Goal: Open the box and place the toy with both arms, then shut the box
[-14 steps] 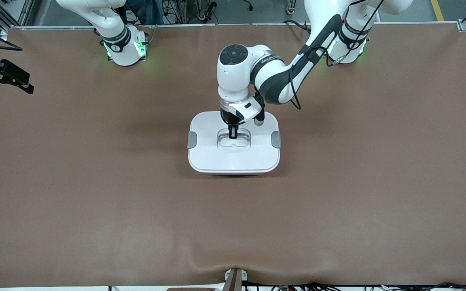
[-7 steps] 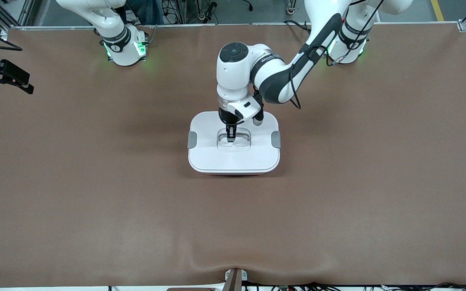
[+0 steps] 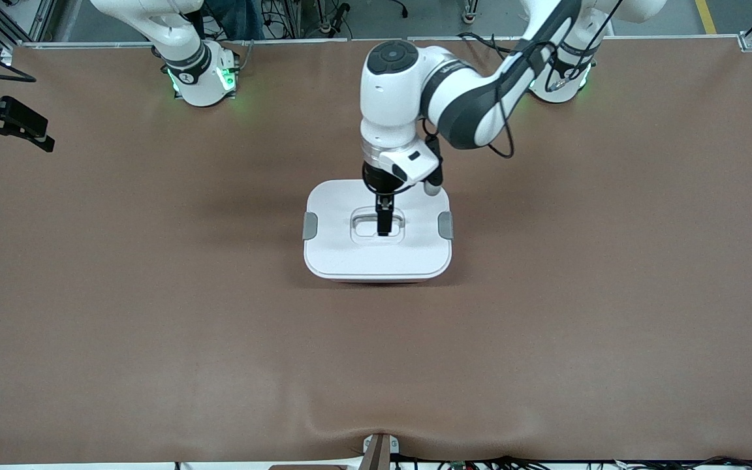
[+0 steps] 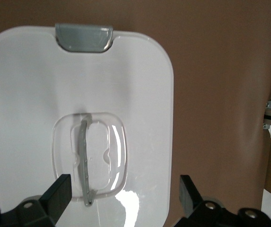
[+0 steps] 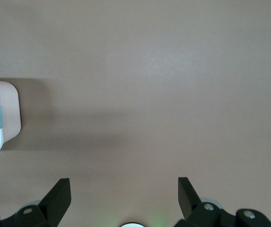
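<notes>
The box [image 3: 343, 254] stands closed in the middle of the table, with its white lid on and a grey clip at each end [image 3: 310, 225]. My left gripper [image 3: 384, 223] hangs just above the clear handle recess [image 3: 364, 228]. In the left wrist view the left gripper [image 4: 123, 198] is open and empty over the lid [image 4: 135, 85], with the thin handle [image 4: 84, 165] beside one finger. My right gripper [image 5: 123, 198] is open and empty over bare table; that view shows one end of the box [image 5: 5, 118]. The toy is out of view.
The brown table [image 3: 546, 326] stretches around the box on all sides. My right gripper [image 3: 4, 121] juts in at the table edge at the right arm's end. The right arm's base [image 3: 203, 78] glows green at the table's back edge.
The left arm has lifted, and its gripper has risen out of the handle recess and shifted slightly toward the left arm's end. The box has not moved.
</notes>
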Action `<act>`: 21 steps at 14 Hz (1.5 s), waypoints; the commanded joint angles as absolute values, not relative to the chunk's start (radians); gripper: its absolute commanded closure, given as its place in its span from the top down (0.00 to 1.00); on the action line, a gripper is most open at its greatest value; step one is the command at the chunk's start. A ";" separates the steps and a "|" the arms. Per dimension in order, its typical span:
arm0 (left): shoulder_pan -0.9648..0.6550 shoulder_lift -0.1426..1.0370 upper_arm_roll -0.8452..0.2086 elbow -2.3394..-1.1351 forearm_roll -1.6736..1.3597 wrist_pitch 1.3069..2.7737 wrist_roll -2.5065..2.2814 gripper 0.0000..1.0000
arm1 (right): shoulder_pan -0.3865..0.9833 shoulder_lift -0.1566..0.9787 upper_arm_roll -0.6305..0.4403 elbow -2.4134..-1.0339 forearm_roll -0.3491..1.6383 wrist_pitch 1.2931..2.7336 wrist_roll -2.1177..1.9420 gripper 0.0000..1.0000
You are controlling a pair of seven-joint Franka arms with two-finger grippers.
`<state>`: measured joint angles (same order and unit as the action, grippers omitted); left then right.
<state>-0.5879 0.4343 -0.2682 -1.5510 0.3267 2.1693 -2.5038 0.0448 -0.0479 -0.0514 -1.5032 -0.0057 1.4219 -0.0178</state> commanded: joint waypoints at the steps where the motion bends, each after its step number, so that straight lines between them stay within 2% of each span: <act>1: -0.526 0.420 -0.273 -1.517 0.285 2.071 -2.332 1.00 | 0.052 -0.049 -0.055 -1.502 -0.020 1.425 -0.015 1.00; 7: -0.373 0.391 -0.275 -1.503 0.227 2.034 -2.036 1.00 | 0.052 -0.049 -0.055 -1.502 -0.020 1.427 -0.015 1.00; 11: -0.313 0.351 -0.268 -1.502 0.201 1.841 -1.670 1.00 | 0.052 -0.049 -0.055 -1.502 -0.020 1.427 -0.015 1.00; 15: -0.203 0.292 -0.273 -1.502 0.097 1.830 -1.453 1.00 | 0.052 -0.049 -0.055 -1.502 -0.020 1.427 -0.015 1.00; 19: -0.175 0.279 -0.267 -1.500 0.086 1.801 -1.284 1.00 | 0.054 -0.049 -0.055 -1.502 -0.021 1.427 -0.015 1.00; 21: -0.099 0.264 -0.276 -1.488 0.036 1.793 -1.157 1.00 | 0.052 -0.049 -0.055 -1.502 -0.020 1.427 -0.015 1.00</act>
